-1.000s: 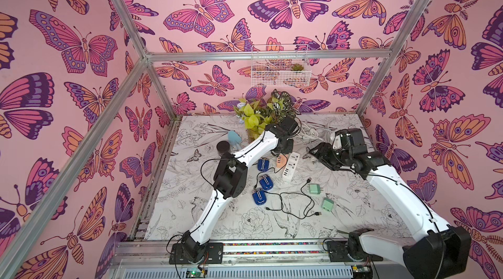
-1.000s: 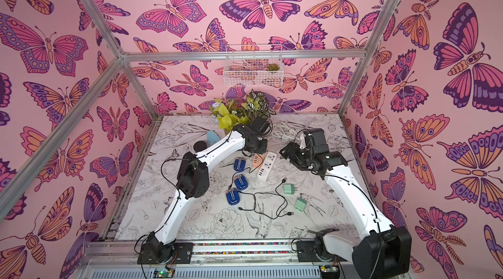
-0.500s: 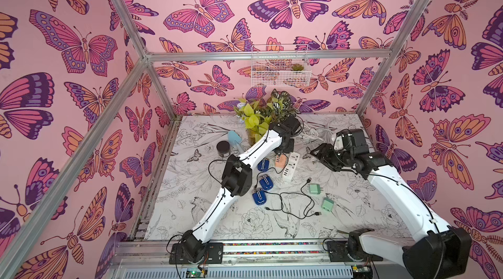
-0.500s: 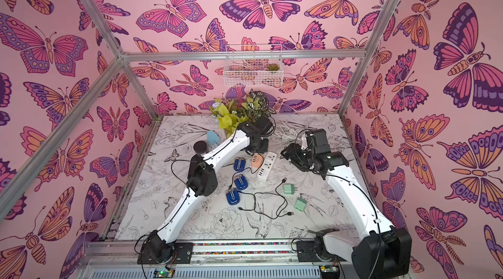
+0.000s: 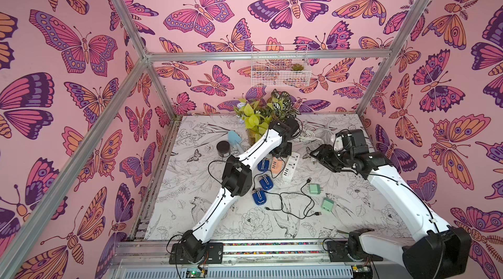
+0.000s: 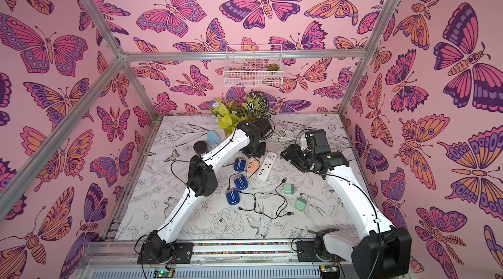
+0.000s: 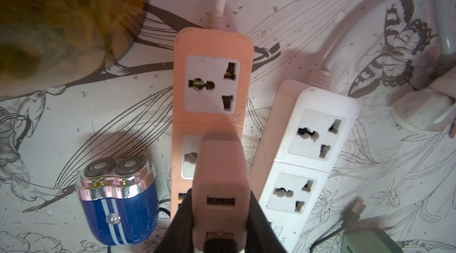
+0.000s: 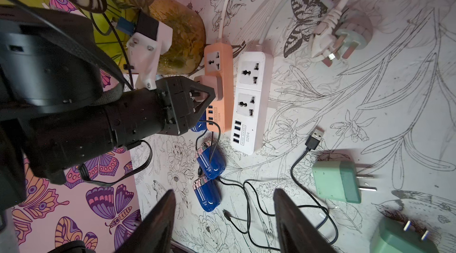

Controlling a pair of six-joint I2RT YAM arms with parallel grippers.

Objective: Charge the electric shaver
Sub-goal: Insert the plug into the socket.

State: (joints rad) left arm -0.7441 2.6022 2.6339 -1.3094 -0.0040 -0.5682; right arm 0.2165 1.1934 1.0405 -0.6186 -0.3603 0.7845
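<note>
Three blue electric shavers (image 5: 263,164) (image 5: 266,182) (image 5: 258,196) lie in a row left of the orange power strip (image 5: 276,164); one (image 7: 118,190) shows in the left wrist view. My left gripper (image 7: 219,205) (image 8: 207,91) is shut on an orange USB charger (image 7: 219,165), pressed against the strip's (image 7: 212,79) second socket, with its prongs hidden. A black cable plug (image 7: 219,244) sits in the charger's port. My right gripper (image 8: 222,214) (image 5: 317,152) hangs open and empty right of the strips, above a loose black cable (image 8: 259,205).
A white power strip (image 5: 291,166) lies beside the orange one. Two green chargers (image 5: 315,189) (image 5: 327,204) lie among loose black cables. A vase of plants (image 5: 258,125), a black jar (image 5: 223,148) and a blue object (image 5: 234,137) stand at the back left. White cords coil behind.
My left gripper has shifted slightly toward the front, keeping the orange charger over the orange strip. The right arm has stayed where it was.
</note>
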